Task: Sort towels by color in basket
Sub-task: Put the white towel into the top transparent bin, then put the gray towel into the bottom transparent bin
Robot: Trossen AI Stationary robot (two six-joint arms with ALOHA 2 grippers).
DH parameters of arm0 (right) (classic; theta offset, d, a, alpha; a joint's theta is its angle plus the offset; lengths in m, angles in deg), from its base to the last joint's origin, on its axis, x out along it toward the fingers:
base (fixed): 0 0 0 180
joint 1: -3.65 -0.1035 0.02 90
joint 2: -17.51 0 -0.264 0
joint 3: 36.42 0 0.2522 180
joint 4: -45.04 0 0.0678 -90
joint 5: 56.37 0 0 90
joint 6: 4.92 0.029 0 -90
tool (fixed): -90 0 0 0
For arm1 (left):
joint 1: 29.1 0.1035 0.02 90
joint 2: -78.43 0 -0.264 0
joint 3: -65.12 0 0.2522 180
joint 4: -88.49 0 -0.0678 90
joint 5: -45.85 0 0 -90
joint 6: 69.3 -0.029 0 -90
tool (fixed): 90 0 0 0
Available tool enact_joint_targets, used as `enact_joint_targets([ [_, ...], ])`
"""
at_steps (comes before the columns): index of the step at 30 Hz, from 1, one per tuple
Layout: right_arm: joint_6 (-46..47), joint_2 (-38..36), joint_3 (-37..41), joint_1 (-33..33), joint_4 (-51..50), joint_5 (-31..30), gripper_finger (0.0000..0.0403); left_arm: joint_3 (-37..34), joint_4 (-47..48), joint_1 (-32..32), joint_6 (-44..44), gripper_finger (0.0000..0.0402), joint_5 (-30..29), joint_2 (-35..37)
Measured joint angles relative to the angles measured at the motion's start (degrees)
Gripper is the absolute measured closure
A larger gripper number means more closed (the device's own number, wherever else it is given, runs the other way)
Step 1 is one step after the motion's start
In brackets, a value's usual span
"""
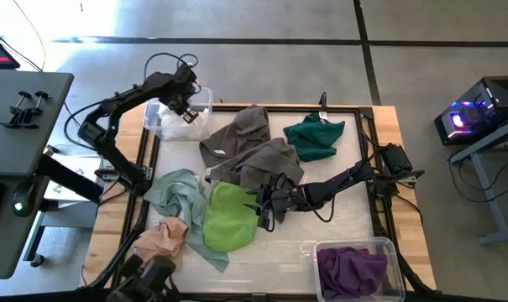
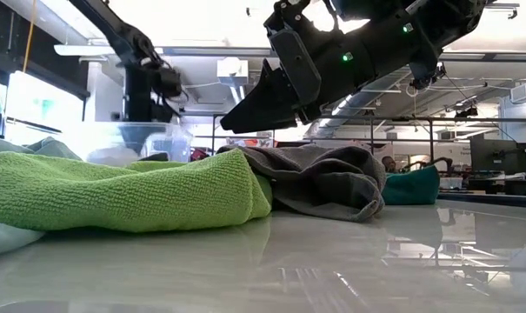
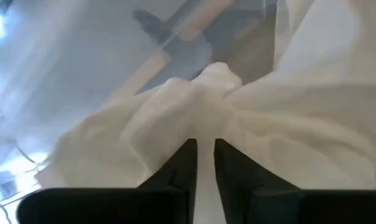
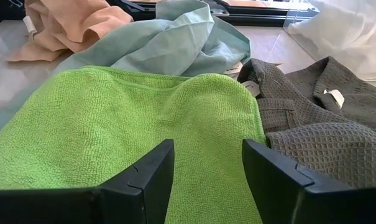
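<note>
A white towel [image 3: 237,124] lies bunched in a clear bin [image 1: 205,96] at the table's far left. My left gripper [image 3: 205,149] reaches down into this bin, its fingers almost together above the white cloth. My right gripper [image 4: 206,162] hangs open just above the lime green towel [image 4: 132,118] at the table's middle and touches nothing. Two grey towels [image 1: 241,130] [image 1: 270,159] lie overlapping behind the green one. A dark teal towel [image 1: 314,137] lies at the far right, a pale mint one [image 1: 176,193] at the left and a peach one [image 1: 161,239] at the near left. My left gripper has nothing in the narrow gap between its two fingertips. The fingers come from above, pointing steeply down into the bin. The towel sits crumpled in the bin; one layer or several, I cannot tell.
A second clear bin [image 1: 321,252] at the near right holds a purple towel [image 1: 354,270]. A dark frame [image 1: 367,113] borders the white work surface. The near middle of the table, between the green towel and the purple bin, is bare.
</note>
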State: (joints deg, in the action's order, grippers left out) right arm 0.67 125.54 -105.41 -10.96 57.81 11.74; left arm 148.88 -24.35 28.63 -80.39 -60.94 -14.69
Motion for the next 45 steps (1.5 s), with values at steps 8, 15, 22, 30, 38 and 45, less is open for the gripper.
enact_joint_targets([
  [8,-0.6,-0.1,0.0,1.3,1.2,-1.6,0.0217,1.2,0.6,-2.7,4.9,0.0319,0.0,15.0],
  [15,-4.4,-8.3,-1.1,5.7,-7.4,-7.3,0.0217,-8.9,-19.6,-13.8,6.5,0.0321,7.4,29.8],
  [22,-3.6,-16.7,-1.1,11.4,-26.4,-3.3,0.0217,-25.2,-45.1,-28.8,6.0,0.0321,10.3,37.1],
  [30,-1.5,-15.4,-0.9,14.3,-33.2,0.9,0.0217,-37.6,-61.5,-43.6,5.9,0.0321,10.3,35.8],
  [38,-2.1,-8.1,-0.9,13.8,-23.9,1.1,0.0217,-43.7,-73.2,-56.1,8.3,0.0321,3.4,31.4],
  [45,1.6,1.0,-0.9,13.8,-22.0,0.9,0.0218,-43.9,-80.7,-63.4,10.7,0.0321,-4.9,23.5],
])
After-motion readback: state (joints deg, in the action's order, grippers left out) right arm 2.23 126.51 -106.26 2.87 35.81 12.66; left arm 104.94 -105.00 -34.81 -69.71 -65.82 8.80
